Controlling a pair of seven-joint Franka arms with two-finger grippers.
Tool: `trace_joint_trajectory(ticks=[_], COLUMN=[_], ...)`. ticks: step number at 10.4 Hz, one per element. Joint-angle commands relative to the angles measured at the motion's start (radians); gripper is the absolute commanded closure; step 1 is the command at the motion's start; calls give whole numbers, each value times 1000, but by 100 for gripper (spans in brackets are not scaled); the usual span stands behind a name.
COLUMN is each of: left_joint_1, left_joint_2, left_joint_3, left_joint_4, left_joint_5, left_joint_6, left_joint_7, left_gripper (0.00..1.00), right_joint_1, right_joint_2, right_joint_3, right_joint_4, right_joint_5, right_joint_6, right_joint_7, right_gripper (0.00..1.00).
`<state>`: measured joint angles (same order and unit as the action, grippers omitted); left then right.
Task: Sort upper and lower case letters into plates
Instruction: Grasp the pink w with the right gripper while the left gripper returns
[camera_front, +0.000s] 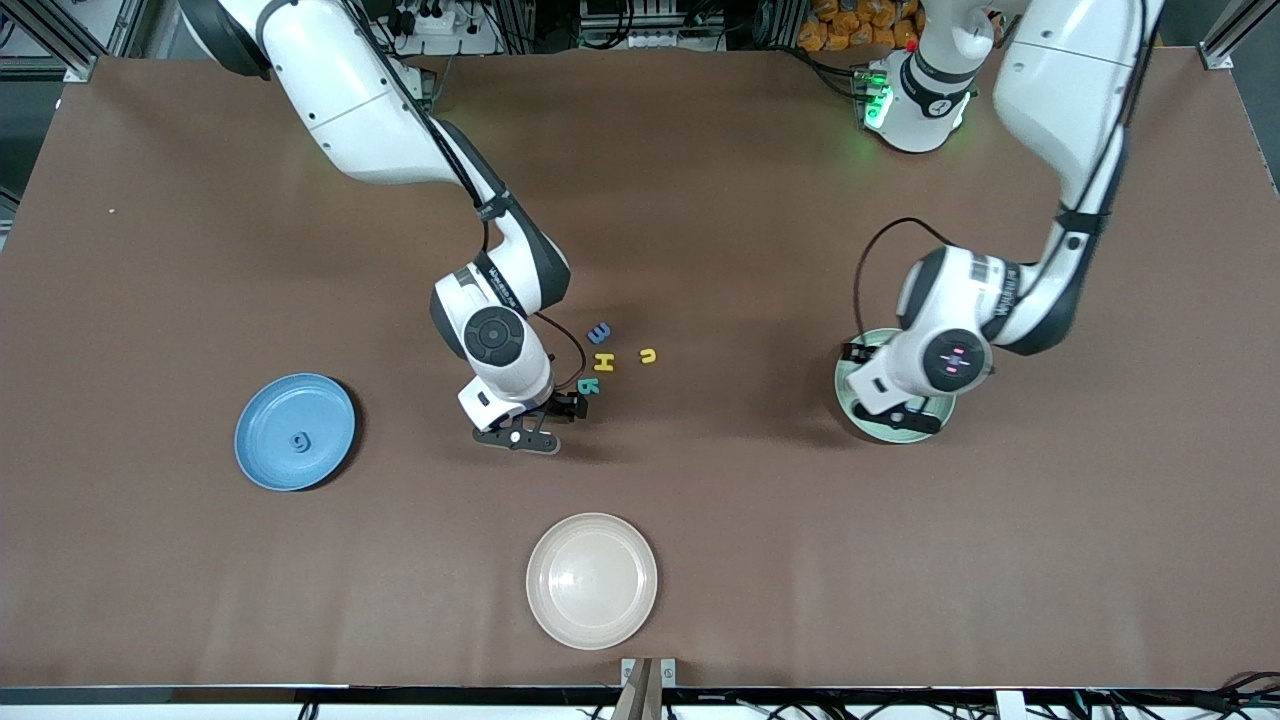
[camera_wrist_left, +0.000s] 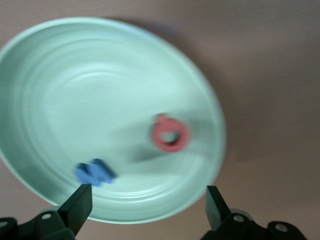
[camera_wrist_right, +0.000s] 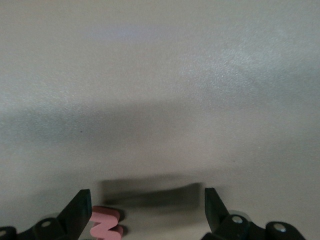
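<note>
While the left pincer (camera_wrist_left: 145, 202) hangs over the mint green plate (camera_front: 858, 412), its jaws stand spread wide with nothing between them. Two letters lie in that plate: a salmon-red ring-shaped letter (camera_wrist_left: 170, 133) and a blue letter (camera_wrist_left: 94, 172), well apart from each other, neither touched by the black fingertips (camera_wrist_left: 80, 202). The blue one is too blurred to read.

Toward the right arm's end of the bench (camera_front: 760, 200), the right pincer (camera_wrist_right: 145, 202) sits low over the bare brown surface, just beside the loose cluster of letters. Its jaws are likewise spread wide and grip nothing. A pink letter (camera_wrist_right: 106, 223) lies on the bench just beside one of its fingers (camera_wrist_right: 79, 206); whether the two touch cannot be told.

The loose letters lie near the middle of the bench: a blue letter like an E turned sideways (camera_front: 599, 333), farthest from the front camera; a yellow H (camera_front: 604, 361) nearer; a teal letter (camera_front: 589, 384) nearer still, just beside the right pincer; and a small yellow u (camera_front: 649, 355) toward the left arm's end of the group.

One blue letter, like a g (camera_front: 299, 440), lies in the blue plate (camera_front: 270, 405) near the right arm's end of the bench. A cream-white plate (camera_front: 592, 581) rests nearest the front camera.

No brand or label can be read on the plates.
</note>
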<state>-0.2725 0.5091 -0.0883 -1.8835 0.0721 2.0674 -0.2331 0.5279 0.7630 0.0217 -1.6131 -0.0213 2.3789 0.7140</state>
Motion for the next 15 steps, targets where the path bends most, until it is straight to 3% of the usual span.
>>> trace_joint_trajectory(ticks=[1,3,6,15], left_joint_1=[-63,-129,-212,-246], left_joint_2=[47,115,183,213], left_joint_3=[-31,-37,-37,-39], left_joint_4=[103,219,314,363], left_joint_5=[-105,-149,-152,-153], left_joint_6=[0,0,2,28], left_joint_7=[-205,-372,-593,-641], left_gripper=[0,0,0,0], right_joint_1=[18,18,29,37], right_joint_2=[9,10,13,21], right_joint_3=[4,6,6,6], right_joint_4=[27,29,27,18], right_joint_5=[4,6,6,4], right_joint_6=[-6,-4,-4,-6], right_joint_7=[59,65,71,79], right_gripper=[0,0,0,0])
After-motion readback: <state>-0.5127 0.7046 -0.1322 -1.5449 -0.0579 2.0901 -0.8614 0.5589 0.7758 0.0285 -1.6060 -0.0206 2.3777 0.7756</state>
